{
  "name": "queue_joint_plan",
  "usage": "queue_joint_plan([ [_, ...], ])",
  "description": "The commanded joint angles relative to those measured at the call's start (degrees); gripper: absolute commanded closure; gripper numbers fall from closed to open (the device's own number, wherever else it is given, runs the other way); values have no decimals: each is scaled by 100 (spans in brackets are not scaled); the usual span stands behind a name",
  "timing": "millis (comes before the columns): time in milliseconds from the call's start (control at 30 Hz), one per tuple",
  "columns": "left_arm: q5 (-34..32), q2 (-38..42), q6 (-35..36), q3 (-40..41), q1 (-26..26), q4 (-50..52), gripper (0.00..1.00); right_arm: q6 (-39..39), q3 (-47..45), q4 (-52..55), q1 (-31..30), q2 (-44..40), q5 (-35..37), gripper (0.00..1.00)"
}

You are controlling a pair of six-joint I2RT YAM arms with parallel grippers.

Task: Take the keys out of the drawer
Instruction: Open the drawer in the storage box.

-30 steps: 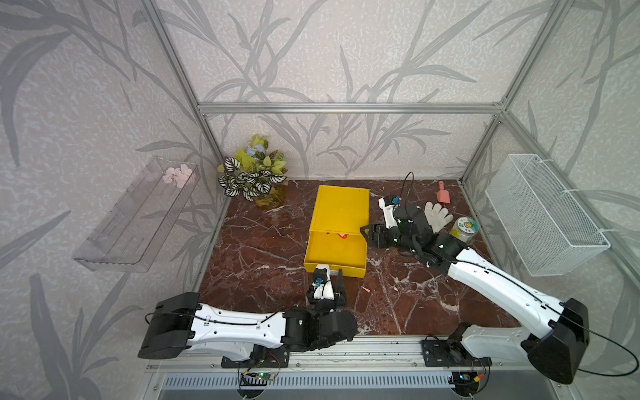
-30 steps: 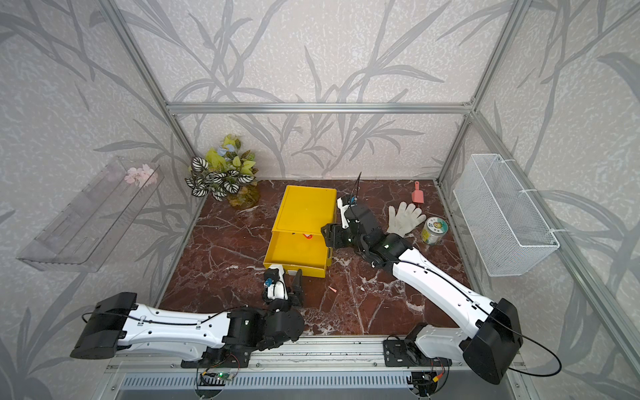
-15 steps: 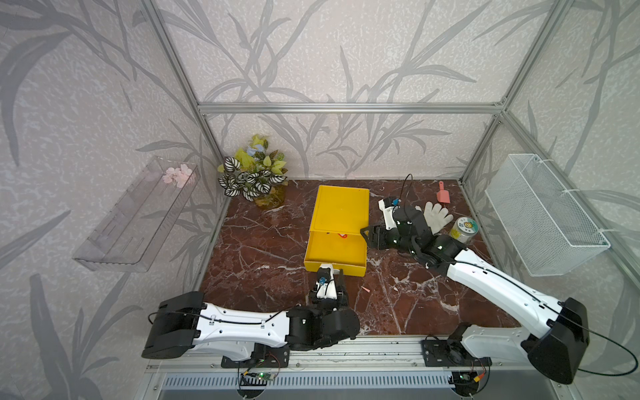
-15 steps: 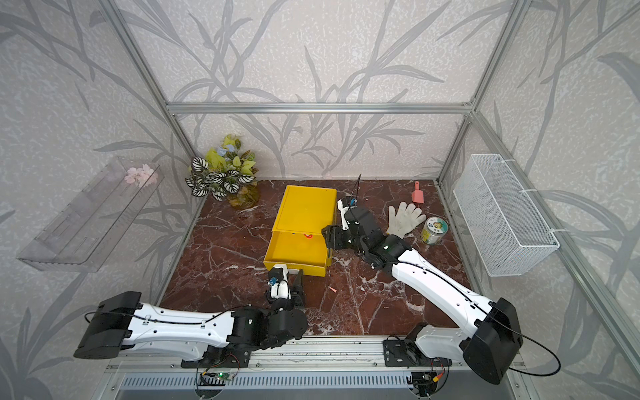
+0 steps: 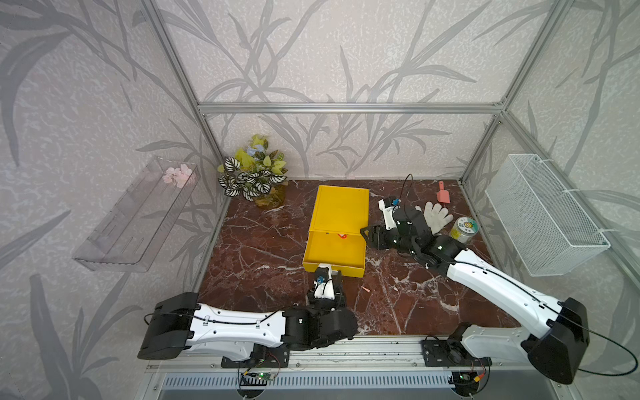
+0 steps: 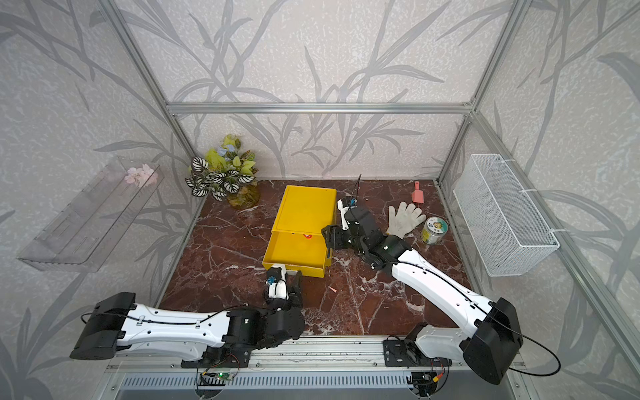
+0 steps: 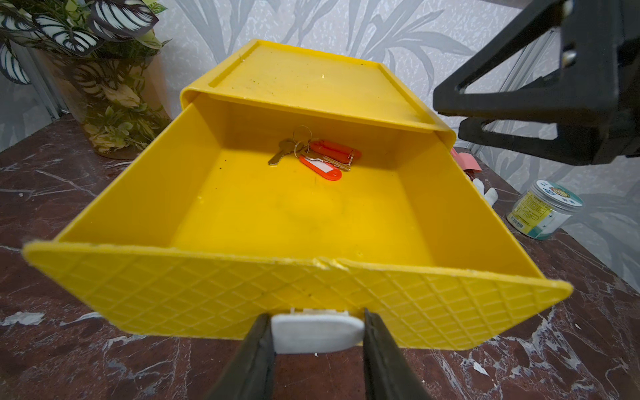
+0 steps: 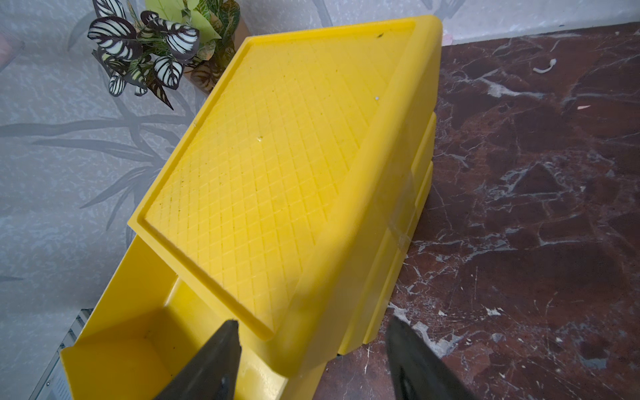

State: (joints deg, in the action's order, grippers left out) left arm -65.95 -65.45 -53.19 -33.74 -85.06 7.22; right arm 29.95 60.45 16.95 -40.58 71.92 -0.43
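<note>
The yellow drawer stands pulled out of its yellow box in the middle of the table. The keys, silver on rings with red-orange tags, lie at the back of the drawer floor; both top views show them as a small red spot. My left gripper is at the drawer front, its two fingers pressed against the sides of the white handle. My right gripper stands open astride the box's front right corner, one finger over the drawer, the other outside.
A potted plant stands at the back left. Right of the box lie a white glove, a labelled jar and a pink scoop. A wire basket hangs on the right wall, a clear shelf on the left.
My left gripper's jaws have narrowed onto the white handle. The right arm and the drawer have hardly moved.
</note>
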Motion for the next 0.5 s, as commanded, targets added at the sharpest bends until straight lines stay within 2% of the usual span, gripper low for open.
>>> queue_joint_plan([
  [0, 214, 76, -336, -89, -72, 412, 63, -38, -55, -105, -34, -178, 77, 30],
  [467, -121, 117, -640, -247, -500, 907, 64, -86, 89, 26, -34, -89, 78, 30],
])
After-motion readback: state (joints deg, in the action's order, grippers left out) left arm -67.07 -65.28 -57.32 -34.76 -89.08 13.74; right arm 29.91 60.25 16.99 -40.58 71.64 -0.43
